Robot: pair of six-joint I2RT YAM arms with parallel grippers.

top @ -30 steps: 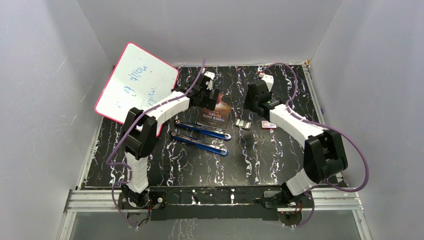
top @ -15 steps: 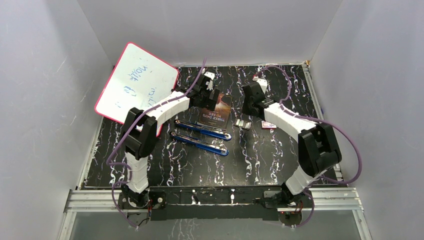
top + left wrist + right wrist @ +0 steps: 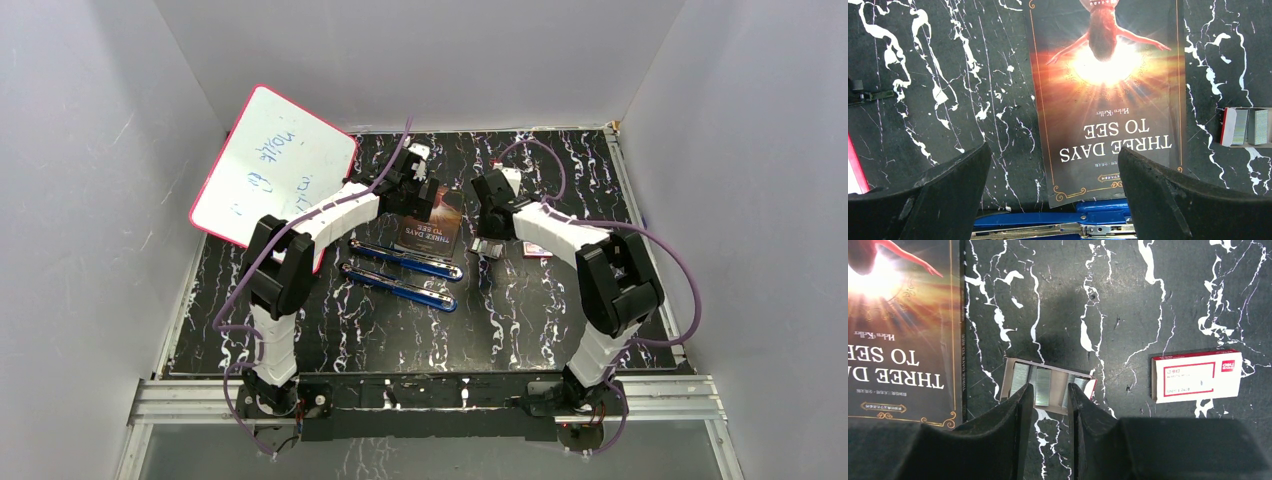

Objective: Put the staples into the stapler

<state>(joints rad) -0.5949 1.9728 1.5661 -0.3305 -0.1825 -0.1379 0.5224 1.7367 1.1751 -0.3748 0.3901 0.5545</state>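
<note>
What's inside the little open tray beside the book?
Silvery staples lie in strips inside the tray. The right gripper hangs over it, and its fingers cover the near edge, so I can't tell how many strips there are.

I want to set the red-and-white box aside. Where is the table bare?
Widest bare patch: the table between the nearer stapler and its near edge. Also bare: the far right corner, behind the box. Crowded: the middle, where book, staples and box sit close, and the left, under the whiteboard.
</note>
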